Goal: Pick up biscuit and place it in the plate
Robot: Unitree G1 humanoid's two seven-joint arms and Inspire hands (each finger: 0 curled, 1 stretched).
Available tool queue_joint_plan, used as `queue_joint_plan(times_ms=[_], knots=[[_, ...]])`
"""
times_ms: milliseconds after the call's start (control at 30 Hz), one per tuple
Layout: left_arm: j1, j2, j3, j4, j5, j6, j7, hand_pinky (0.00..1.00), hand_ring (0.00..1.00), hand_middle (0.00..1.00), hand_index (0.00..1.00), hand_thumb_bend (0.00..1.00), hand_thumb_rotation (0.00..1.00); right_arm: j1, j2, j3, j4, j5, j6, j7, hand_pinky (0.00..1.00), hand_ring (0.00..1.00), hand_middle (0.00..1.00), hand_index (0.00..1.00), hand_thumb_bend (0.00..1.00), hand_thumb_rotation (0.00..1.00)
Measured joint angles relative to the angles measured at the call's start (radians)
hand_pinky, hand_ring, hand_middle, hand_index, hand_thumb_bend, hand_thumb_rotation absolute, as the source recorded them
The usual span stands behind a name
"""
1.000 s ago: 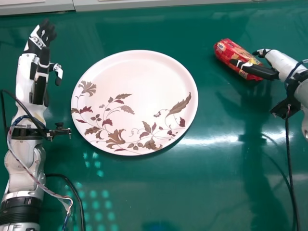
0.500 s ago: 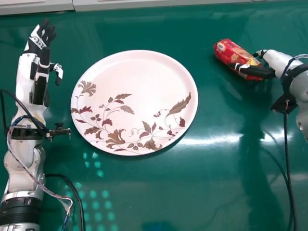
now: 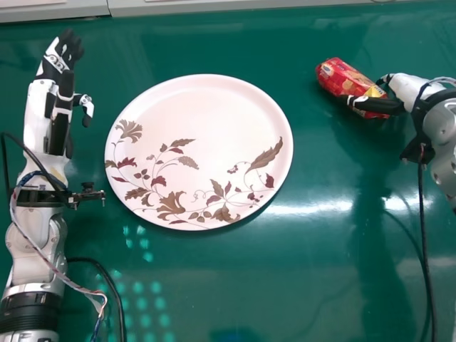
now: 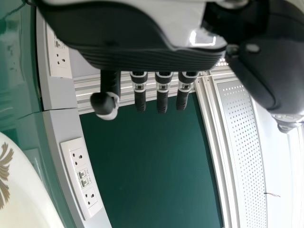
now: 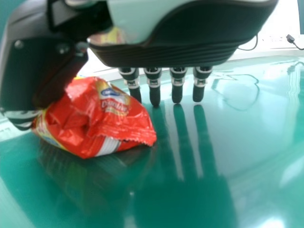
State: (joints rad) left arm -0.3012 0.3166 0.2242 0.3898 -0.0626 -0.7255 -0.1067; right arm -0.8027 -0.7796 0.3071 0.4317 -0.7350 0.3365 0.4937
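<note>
Biscuit packet (image 3: 340, 77) is lying on the worktop (image 3: 313, 285), toward its far right corner, well apart from the plate (image 3: 206, 107). Long axis is running diagonally: one end is pointing at the far edge and leaning plate-side, other end is pointing near-right, into the right hand (image 3: 415, 91). Right hand is straddling that end, fingers straight and slightly apart on one side, thumb on the other; no curl round the packet. Can't tell how firmly anything is touching it.

Around it: plate is sitting left of centre, nearer the far edge than the near one. Left hand (image 3: 53, 60) is pointing at the far edge beside the plate, fingers straight. Black cable (image 3: 425, 242) is hanging off the right arm. In the way: right hand is covering part of the packet's near-right end from above.

Views: right wrist is picking up the crimped wrapper seam (image 5: 128, 139) and the row of fingers; head is giving the packet's tilt across the worktop. Left wrist is catching wall sockets (image 4: 85, 178) and a perforated panel (image 4: 242, 142).
</note>
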Motion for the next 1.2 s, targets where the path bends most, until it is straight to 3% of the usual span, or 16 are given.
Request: queue_joint_plan(times_ms=[67, 133, 233, 333, 533, 733, 833, 933, 967, 1000, 1033, 1100, 1167, 1200], knots=[[0.0, 0.0, 0.0, -0.001, 0.001, 0.0, 0.001, 0.0, 1.0, 0.99, 1.0, 1.0, 0.72, -0.008, 0.0, 0.008, 0.016, -0.009, -0.01, -0.002, 0.87, 0.97, 1.0, 0.99, 1.0, 0.57], [-0.001, -0.001, 0.0, -0.004, 0.004, 0.0, 0.007, 0.0, 1.0, 0.99, 1.0, 1.0, 0.72, -0.022, -0.002, 0.015, 0.029, -0.021, -0.013, -0.001, 0.9, 0.99, 1.0, 1.0, 1.0, 0.56], [0.001, -0.001, 0.0, -0.013, 0.013, 0.001, 0.018, 0.0, 1.0, 0.98, 1.0, 1.0, 0.73, -0.028, 0.0, 0.023, 0.041, -0.023, -0.012, 0.007, 0.86, 0.99, 1.0, 1.0, 1.0, 0.53], [0.001, -0.002, 0.0, -0.018, 0.013, 0.001, 0.018, 0.0, 1.0, 0.98, 1.0, 1.0, 0.72, -0.039, -0.004, 0.036, 0.058, -0.033, -0.032, 0.007, 0.81, 0.93, 1.0, 0.98, 1.0, 0.54], [0.005, -0.002, 0.0, -0.039, 0.009, 0.007, 0.017, 0.0, 1.0, 0.98, 0.99, 1.0, 0.71, -0.044, -0.003, 0.052, 0.085, -0.044, -0.063, 0.004, 0.86, 0.95, 1.0, 0.98, 1.0, 0.51], [0.021, -0.003, 0.0, -0.083, 0.014, 0.044, 0.025, 0.0, 0.99, 0.96, 0.98, 1.0, 0.71, -0.054, 0.011, 0.054, 0.104, -0.044, -0.058, 0.001, 0.7, 0.89, 0.99, 0.96, 1.0, 0.51], [0.038, -0.009, 0.0, -0.119, 0.021, 0.073, 0.035, 0.0, 1.0, 0.96, 0.98, 1.0, 0.72, -0.065, 0.013, 0.071, 0.111, -0.058, -0.064, 0.002, 0.6, 0.8, 0.94, 0.93, 1.0, 0.53], [0.04, -0.012, 0.0, -0.123, 0.021, 0.077, 0.035, 0.0, 1.0, 0.96, 0.99, 1.0, 0.71, -0.083, 0.012, 0.09, 0.13, -0.075, -0.068, 0.005, 0.63, 0.81, 0.93, 0.89, 1.0, 0.45], [0.04, -0.013, 0.0, -0.123, 0.02, 0.077, 0.035, 0.0, 1.0, 0.96, 0.99, 1.0, 0.71, -0.091, 0.013, 0.092, 0.14, -0.077, -0.064, 0.012, 0.59, 0.77, 0.9, 0.88, 1.0, 0.4], [0.04, -0.015, 0.0, -0.124, 0.02, 0.077, 0.035, 0.0, 1.0, 0.97, 0.99, 1.0, 0.71, -0.098, 0.016, 0.092, 0.148, -0.077, -0.059, 0.018, 0.47, 0.65, 0.77, 0.85, 1.0, 0.34], [0.04, -0.015, 0.0, -0.125, 0.021, 0.078, 0.036, 0.0, 1.0, 0.97, 1.0, 1.0, 0.72, -0.105, 0.021, 0.092, 0.156, -0.076, -0.056, 0.02, 0.32, 0.44, 0.57, 0.77, 1.0, 0.25], [0.04, -0.015, 0.0, -0.131, 0.022, 0.078, 0.036, 0.0, 1.0, 0.97, 1.0, 1.0, 0.72, -0.119, 0.028, 0.091, 0.177, -0.074, -0.061, 0.02, 0.19, 0.27, 0.39, 0.64, 1.0, 0.15], [0.042, -0.015, 0.0, -0.135, 0.022, 0.079, 0.037, 0.0, 1.0, 0.97, 0.99, 1.0, 0.72, -0.126, 0.031, 0.092, 0.193, -0.073, -0.069, 0.019, 0.23, 0.33, 0.44, 0.57, 0.99, 0.08], [0.043, -0.015, 0.0, -0.139, 0.022, 0.082, 0.037, 0.0, 1.0, 0.96, 0.99, 1.0, 0.72, -0.13, 0.031, 0.095, 0.203, -0.077, -0.079, 0.014, 0.28, 0.39, 0.48, 0.53, 0.76, 0.1]])
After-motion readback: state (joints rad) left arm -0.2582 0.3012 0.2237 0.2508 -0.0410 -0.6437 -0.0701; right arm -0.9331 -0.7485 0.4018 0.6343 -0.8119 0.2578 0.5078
